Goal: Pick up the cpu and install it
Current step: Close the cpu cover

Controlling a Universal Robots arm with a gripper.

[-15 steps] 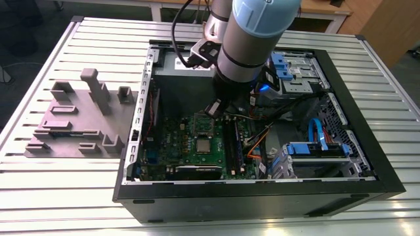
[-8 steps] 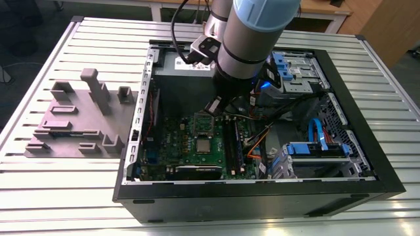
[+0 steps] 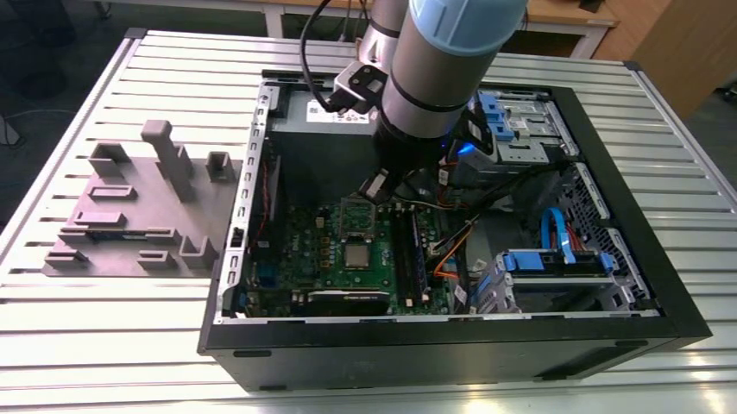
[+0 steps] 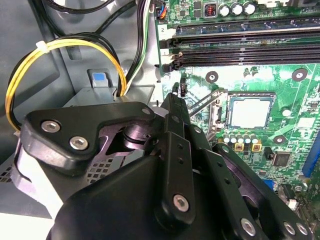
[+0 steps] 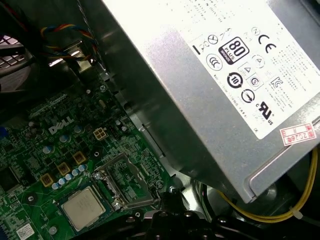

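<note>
Slatted metal makes up the tabletop (image 3: 103, 328), which carries an open computer case (image 3: 461, 345) and, on the exterior view's left, a grey-purple fixture block (image 3: 138, 224) with slots and posts; wooden furniture stands behind. Inside the case the green motherboard (image 3: 345, 233) lies flat, hemmed in by a power supply (image 5: 215, 75), drive bays with blue tabs (image 3: 553, 259), memory slots (image 4: 240, 45) and loose cables (image 4: 65, 50). The cpu (image 3: 357, 255) sits in its socket on the board, seen in both wrist views as a flat silver square (image 4: 248, 111), with the socket's metal frame (image 5: 125, 182) swung open beside it. The chip looks light, rigid and smooth on top, so it would likely slip under a careless pinch, and its underside contacts are probably fragile; the thin edges seem the safest place to take it, kept level. The arm (image 3: 426, 78) reaches down into the case, the pincer (image 4: 175, 107) hovering near the socket but apart from the chip; its jaws are pressed together with nothing between them. Room around the socket is tight.
</note>
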